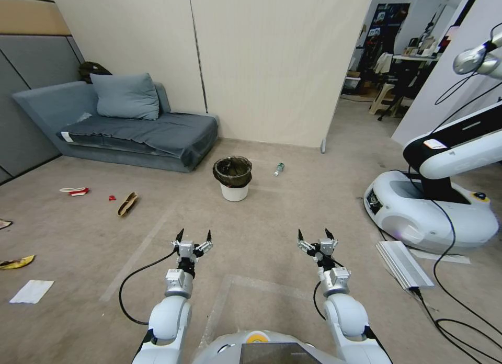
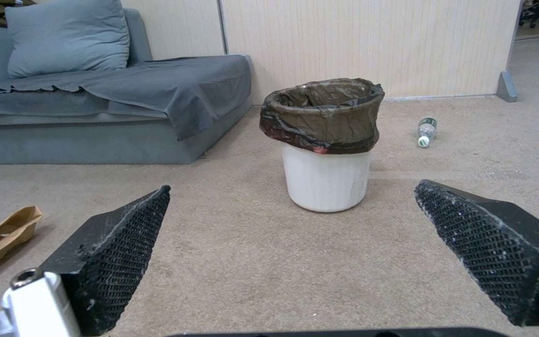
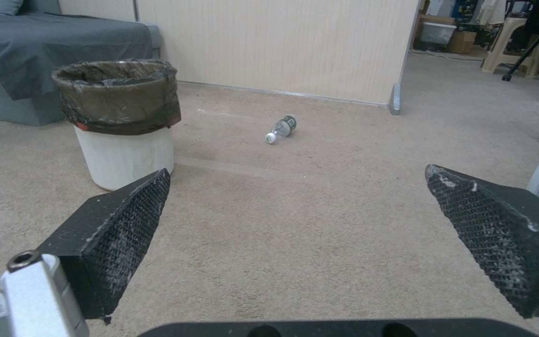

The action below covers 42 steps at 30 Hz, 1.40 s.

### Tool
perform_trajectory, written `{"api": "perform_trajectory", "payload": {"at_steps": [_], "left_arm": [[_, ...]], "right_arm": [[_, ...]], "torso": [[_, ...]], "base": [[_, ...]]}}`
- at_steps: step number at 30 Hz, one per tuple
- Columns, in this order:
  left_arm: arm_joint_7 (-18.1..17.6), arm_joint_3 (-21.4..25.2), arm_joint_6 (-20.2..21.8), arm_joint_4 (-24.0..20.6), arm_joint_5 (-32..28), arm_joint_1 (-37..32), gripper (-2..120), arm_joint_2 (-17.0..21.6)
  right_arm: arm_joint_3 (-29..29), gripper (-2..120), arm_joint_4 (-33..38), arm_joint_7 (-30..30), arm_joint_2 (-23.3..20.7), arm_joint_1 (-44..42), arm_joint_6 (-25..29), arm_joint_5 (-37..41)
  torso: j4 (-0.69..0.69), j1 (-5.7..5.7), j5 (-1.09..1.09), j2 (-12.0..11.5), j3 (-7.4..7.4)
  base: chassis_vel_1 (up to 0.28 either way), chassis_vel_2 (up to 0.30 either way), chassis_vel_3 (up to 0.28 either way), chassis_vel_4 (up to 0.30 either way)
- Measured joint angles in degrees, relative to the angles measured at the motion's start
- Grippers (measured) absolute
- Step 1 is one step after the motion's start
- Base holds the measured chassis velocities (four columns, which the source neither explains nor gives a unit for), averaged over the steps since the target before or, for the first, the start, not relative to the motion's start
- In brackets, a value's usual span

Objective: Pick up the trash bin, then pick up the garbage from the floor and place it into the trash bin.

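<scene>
both the left gripper (image 1: 194,235) and right gripper (image 1: 315,234) hover with jaws wide over the carpet, the trash bin (image 1: 232,178) upright at twelve o'clock, a bottle (image 1: 278,169) lying at one.

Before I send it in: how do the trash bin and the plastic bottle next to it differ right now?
The trash bin stands upright on its base; the plastic bottle lies on its side. The bin is far bigger, white with a dark bag folded over its rim; the bottle is small and clear, with a green label and white cap. Both sit on the carpet, apart, ahead of the open left gripper and right gripper.
</scene>
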State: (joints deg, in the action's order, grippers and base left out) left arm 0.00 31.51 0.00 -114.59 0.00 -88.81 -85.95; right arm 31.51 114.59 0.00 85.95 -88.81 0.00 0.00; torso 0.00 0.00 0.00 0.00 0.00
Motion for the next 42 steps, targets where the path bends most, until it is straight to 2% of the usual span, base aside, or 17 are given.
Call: {"api": "perform_trajectory", "payload": {"at_steps": [12,15,18,20,22,23,27,28,29,32,42], "left_arm": [[-0.06,0.00,0.08,-0.06,0.00,-0.04,100,0.01],[-0.89,-0.13,1.05,-1.53,0.23,-0.46,100,0.20],[-4.22,-0.68,4.65,-7.46,1.37,-2.12,100,0.97],[-5.08,-0.83,5.56,-8.98,1.67,-2.52,100,1.18],[-7.58,-1.24,8.32,-13.43,2.54,-3.77,100,1.75],[-7.58,-1.24,8.32,-13.43,2.54,-3.77,100,1.75],[-11.66,-1.92,12.82,-20.70,3.95,-5.80,100,2.71],[-11.66,-1.92,12.82,-20.70,3.95,-5.80,100,2.71],[-14.03,-2.31,15.34,-24.95,4.78,-6.99,100,3.26],[-14.88,-3.18,16.52,-26.88,4.72,-7.56,100,3.82],[-14.54,-3.70,16.20,-26.58,4.81,-7.59,100,3.79]], "right_arm": [[-0.01,100,0.00,0.00,0.00,-0.04,0.00,-0.02],[-0.53,100,1.49,0.82,0.40,-1.55,0.83,-1.60],[-3.00,100,7.20,4.10,2.24,-7.32,4.32,-7.69],[-3.75,100,8.93,5.09,2.79,-9.05,5.41,-9.56],[-5.44,100,12.98,7.47,4.06,-13.09,7.88,-13.92],[-5.44,100,12.98,7.47,4.06,-13.09,7.88,-13.92],[-8.11,100,19.32,11.09,6.07,-19.37,11.74,-20.64],[-8.11,100,19.32,11.09,6.07,-19.37,11.74,-20.64],[-8.39,100,19.90,11.52,6.16,-20.03,12.10,-21.39],[-8.42,100,19.95,11.57,6.16,-20.08,12.16,-21.46],[-8.43,100,19.46,8.90,6.19,-20.03,14.35,-18.95]], "torso": [[0.00,0.00,0.00,0.00,0.00],[0.02,0.00,-0.01,0.00,0.01],[0.00,0.00,-0.01,0.00,0.00],[0.00,0.00,-0.02,0.00,0.00],[0.00,0.00,0.00,0.00,0.00],[0.00,0.00,0.00,0.00,0.00],[-0.02,0.00,-0.04,0.00,0.00],[-0.02,0.00,-0.04,0.00,0.00],[0.00,0.00,0.01,0.00,0.00],[0.01,0.00,0.01,0.00,0.00],[0.00,0.00,0.00,0.00,0.00]], "base": [[0.000,0.000,0.000,0.000],[0.000,0.000,0.000,0.000],[0.000,0.000,0.000,0.000],[0.000,0.000,0.000,0.000],[0.000,0.000,0.000,0.000],[0.000,0.000,0.000,0.000],[0.000,0.000,0.000,0.000],[0.000,0.000,0.000,0.000],[0.000,0.000,0.000,0.000],[0.000,0.000,0.000,0.000],[0.000,0.000,0.000,0.000]]}}
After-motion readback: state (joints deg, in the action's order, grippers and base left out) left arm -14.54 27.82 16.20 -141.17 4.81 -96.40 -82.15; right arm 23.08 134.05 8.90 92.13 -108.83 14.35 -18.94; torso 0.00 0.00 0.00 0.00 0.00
